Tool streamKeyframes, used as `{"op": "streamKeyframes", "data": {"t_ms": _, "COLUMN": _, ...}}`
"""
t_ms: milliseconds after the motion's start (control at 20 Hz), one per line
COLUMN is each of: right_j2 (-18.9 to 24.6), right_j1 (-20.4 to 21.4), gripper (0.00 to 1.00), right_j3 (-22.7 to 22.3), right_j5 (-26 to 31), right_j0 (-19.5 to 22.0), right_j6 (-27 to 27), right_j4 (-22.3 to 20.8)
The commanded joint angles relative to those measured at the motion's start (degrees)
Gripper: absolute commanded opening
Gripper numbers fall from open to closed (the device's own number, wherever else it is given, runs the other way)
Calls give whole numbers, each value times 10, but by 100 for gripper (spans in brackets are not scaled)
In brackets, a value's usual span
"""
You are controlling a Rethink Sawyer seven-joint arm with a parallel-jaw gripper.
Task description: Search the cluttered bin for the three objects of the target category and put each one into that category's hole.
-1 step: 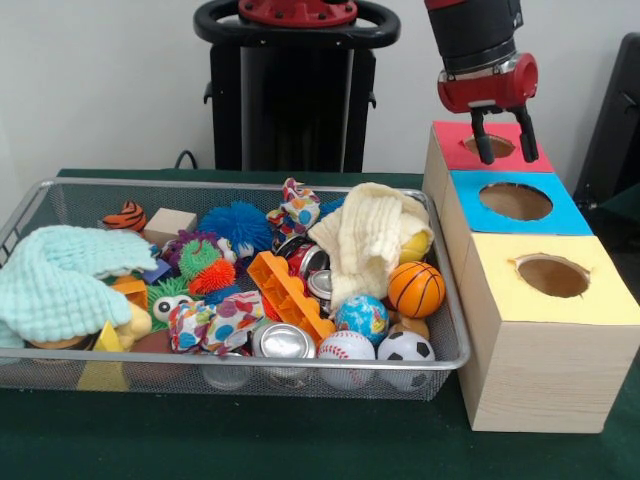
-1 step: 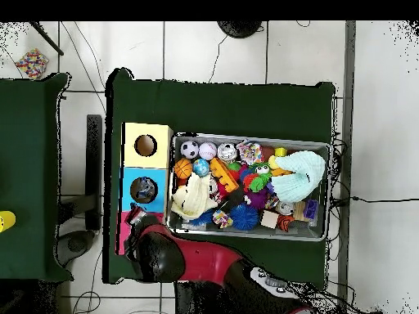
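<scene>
My gripper (image 1: 502, 140) hangs open above the border of the red and blue box tops, with nothing between its fingers. In the overhead view the arm (image 2: 164, 253) covers that red section but the gripper still shows. The blue-topped hole (image 1: 515, 201) and the yellow-topped hole (image 1: 552, 275) lie nearer the camera in the same wooden block. The wire bin (image 1: 240, 186) holds a basketball (image 1: 416, 288), a globe ball (image 1: 362, 316), a baseball (image 1: 346, 350), a soccer ball (image 1: 405, 350), a silver can (image 1: 283, 342), a cream knit cloth (image 1: 370, 235) and a mint cloth (image 1: 60, 280).
Also in the bin are an orange plastic block (image 1: 290, 295), a blue spiky ball (image 1: 235, 228), a wooden cube (image 1: 168, 225) and patterned cloth pieces (image 1: 215, 322). From above, the bin (image 2: 245, 137) sits right of the box row (image 2: 146, 145) on the green table.
</scene>
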State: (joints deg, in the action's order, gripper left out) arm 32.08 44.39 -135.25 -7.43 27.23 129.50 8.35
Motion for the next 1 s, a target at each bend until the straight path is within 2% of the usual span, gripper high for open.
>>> {"op": "streamKeyframes", "data": {"t_ms": 50, "right_j2": -44, "right_j1": 6, "gripper": 100, "right_j3": 84, "right_j5": 20, "right_j0": -3, "right_j6": 64, "right_j4": 24}}
{"op": "streamKeyframes", "data": {"t_ms": 250, "right_j2": -127, "right_j1": 24, "gripper": 100, "right_j3": 107, "right_j5": 58, "right_j0": -45, "right_j6": 13, "right_j4": 19}}
{"op": "streamKeyframes", "data": {"t_ms": 350, "right_j2": -154, "right_j1": 20, "gripper": 100, "right_j3": 123, "right_j5": 64, "right_j0": -56, "right_j6": -16, "right_j4": -4}}
{"op": "streamKeyframes", "data": {"t_ms": 550, "right_j2": -179, "right_j1": 25, "gripper": 100, "right_j3": 142, "right_j5": 106, "right_j0": -57, "right_j6": -41, "right_j4": -33}}
{"op": "streamKeyframes", "data": {"t_ms": 750, "right_j2": -201, "right_j1": 32, "gripper": 100, "right_j3": 157, "right_j5": 148, "right_j0": -63, "right_j6": -36, "right_j4": -52}}
{"op": "streamKeyframes", "data": {"t_ms": 1000, "right_j2": -190, "right_j1": 38, "gripper": 100, "right_j3": 167, "right_j5": 175, "right_j0": -58, "right_j6": -14, "right_j4": -64}}
